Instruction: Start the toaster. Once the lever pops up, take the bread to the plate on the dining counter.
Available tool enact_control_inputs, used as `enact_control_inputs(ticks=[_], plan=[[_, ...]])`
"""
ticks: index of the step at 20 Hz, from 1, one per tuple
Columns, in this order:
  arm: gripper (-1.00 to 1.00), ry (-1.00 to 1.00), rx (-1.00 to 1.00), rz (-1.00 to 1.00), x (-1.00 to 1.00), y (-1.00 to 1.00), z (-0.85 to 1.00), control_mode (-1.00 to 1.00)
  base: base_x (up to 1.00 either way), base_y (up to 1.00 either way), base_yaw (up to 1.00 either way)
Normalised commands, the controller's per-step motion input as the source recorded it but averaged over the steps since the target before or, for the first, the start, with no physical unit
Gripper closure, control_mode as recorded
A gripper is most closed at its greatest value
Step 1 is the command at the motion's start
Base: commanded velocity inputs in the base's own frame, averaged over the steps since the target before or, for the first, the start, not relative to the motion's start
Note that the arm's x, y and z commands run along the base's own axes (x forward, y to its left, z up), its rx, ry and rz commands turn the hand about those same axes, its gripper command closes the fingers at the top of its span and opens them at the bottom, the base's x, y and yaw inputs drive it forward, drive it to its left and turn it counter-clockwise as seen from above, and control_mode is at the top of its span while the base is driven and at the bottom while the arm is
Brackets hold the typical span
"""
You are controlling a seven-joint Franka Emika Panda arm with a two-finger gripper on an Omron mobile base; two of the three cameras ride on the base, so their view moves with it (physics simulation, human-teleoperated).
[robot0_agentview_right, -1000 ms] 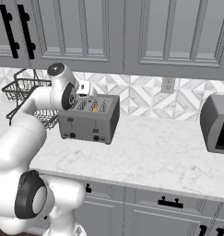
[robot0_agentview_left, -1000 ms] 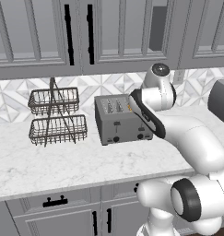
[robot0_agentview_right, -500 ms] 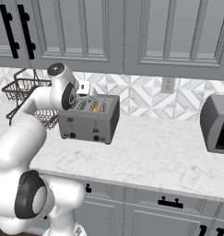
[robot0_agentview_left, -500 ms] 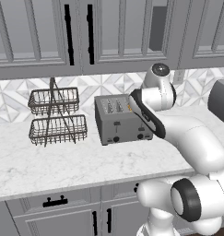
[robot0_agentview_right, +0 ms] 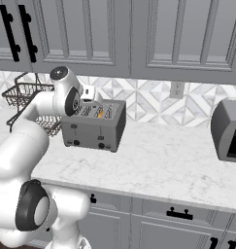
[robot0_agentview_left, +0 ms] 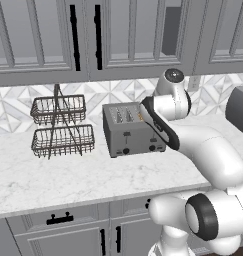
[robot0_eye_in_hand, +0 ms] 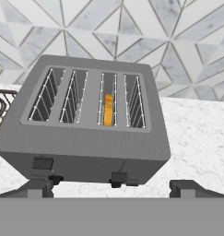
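The grey four-slot toaster [robot0_agentview_left: 133,136] [robot0_agentview_right: 92,129] [robot0_eye_in_hand: 92,143] stands on the marble worktop against the tiled wall. The bread [robot0_eye_in_hand: 108,109] sits low in the third slot from the left, with just its golden edge showing [robot0_agentview_right: 99,114]. My gripper [robot0_eye_in_hand: 115,190] hovers above the toaster's front edge and looks down on it, open, with nothing between its fingertips [robot0_eye_in_hand: 40,188]. Two small levers and the knobs show on the toaster's front face. The plate and the dining counter are out of view.
A two-tier wire basket rack [robot0_agentview_left: 60,126] [robot0_agentview_right: 21,95] stands left of the toaster. A dark boxy appliance [robot0_agentview_right: 228,130] [robot0_agentview_left: 239,108] sits on the worktop to the right. Wall cabinets hang overhead. Bare marble [robot0_agentview_right: 163,160] lies in front of and right of the toaster.
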Motion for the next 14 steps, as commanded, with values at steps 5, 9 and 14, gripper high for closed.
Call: enact_control_inputs(ticks=[5,9,14], plan=[[-1.0,0.0,0.0,0.0,0.0,0.0,0.0,-1.0,0.0,0.0,0.0],[-1.0,0.0,0.0,0.0,0.0,0.0,0.0,-1.0,0.0,0.0,0.0],[-1.0,0.0,0.0,0.0,0.0,0.0,0.0,-1.0,0.0,0.0,0.0]])
